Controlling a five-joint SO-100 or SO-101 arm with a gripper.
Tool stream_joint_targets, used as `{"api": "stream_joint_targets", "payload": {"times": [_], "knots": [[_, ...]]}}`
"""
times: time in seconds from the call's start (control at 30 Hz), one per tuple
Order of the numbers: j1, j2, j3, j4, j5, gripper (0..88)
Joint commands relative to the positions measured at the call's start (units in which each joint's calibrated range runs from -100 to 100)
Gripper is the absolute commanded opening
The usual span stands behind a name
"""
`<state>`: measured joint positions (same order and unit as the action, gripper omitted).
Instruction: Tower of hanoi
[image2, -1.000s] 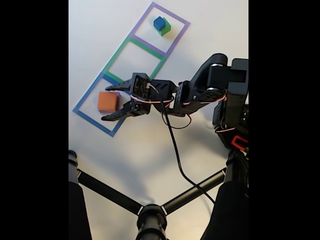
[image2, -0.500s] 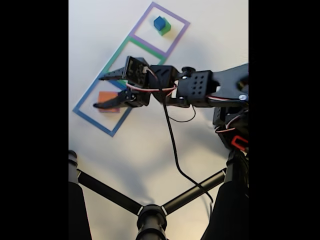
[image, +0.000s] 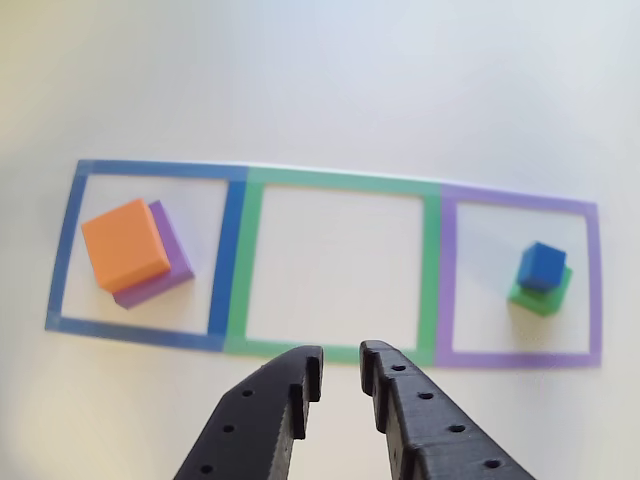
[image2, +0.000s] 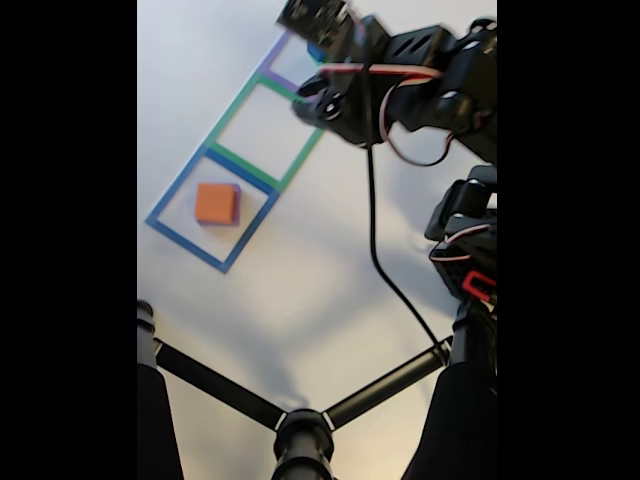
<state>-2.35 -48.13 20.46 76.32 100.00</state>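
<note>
Since a second ago the arm (image2: 420, 80) has swung away from the blue square (image2: 205, 215) toward the far end of the taped row, leaving the orange cube (image2: 216, 203) uncovered in the fixed view. Gripper (image: 340, 375) empty, its two black fingers (image: 395, 385) a small gap apart, tips hovering over the near edge of the green square (image: 340, 185) in the other view. Three taped squares sit side by side on the white table (image: 320, 80): blue at left, green in the middle, purple square (image: 590, 280) at right in that view. Orange cube (image: 125, 243) rests on a purple cube (image: 172, 250) inside the blue square, the purple one showing past its right and lower edges. Blue cube (image: 543, 266) sits on a green cube (image: 545, 298) inside the purple square, right of centre. Green square holds nothing. In the fixed view the arm covers most of the purple square; gripper tips there are blurred and hard to make out. A black cable (image2: 385, 270) trails down from the arm across the table, and black tripod legs (image2: 300, 415) cross the lower frame.
</note>
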Motion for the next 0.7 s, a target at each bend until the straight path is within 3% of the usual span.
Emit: {"api": "stream_joint_targets", "payload": {"times": [0.0,0.13,0.67], "knots": [[8.0,3.2,-16.5,13.1,0.0,0.0],[14.9,4.6,-22.5,17.7,0.0,0.0],[30.4,5.3,-22.9,18.4,0.0,0.0]]}}
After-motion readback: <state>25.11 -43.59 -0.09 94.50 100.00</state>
